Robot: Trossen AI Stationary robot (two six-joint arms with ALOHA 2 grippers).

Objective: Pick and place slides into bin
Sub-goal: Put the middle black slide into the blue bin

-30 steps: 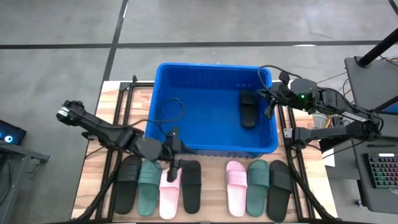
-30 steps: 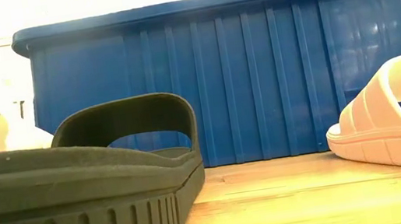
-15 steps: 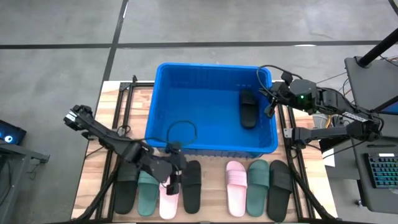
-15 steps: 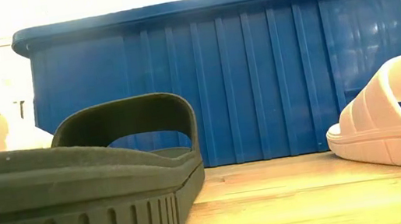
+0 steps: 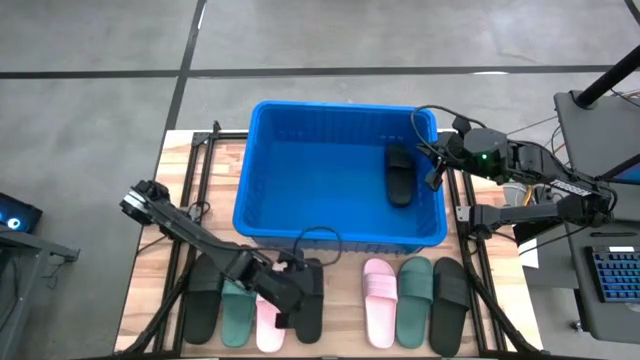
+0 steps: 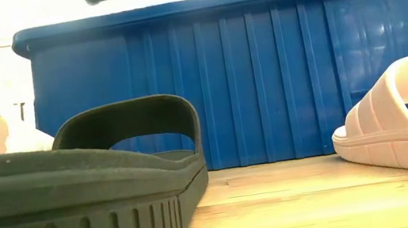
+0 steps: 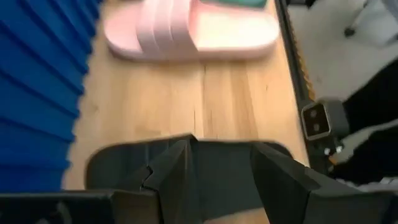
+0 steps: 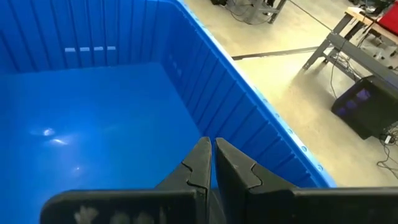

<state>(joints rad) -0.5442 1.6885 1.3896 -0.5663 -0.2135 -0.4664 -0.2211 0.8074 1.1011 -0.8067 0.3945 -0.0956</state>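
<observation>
One black slide lies inside the blue bin, near its right wall; the bin stands at the far middle of the wooden counter. In front of the bin, seven slides lie in a row: on the left a black, a green, a pink and a black slide; on the right a pink, a green and a black one. The left gripper hangs over the left group's inner black slide, fingers apart, still well above its strap. The right gripper waits at the bin's right rim, fingers closed on nothing
</observation>
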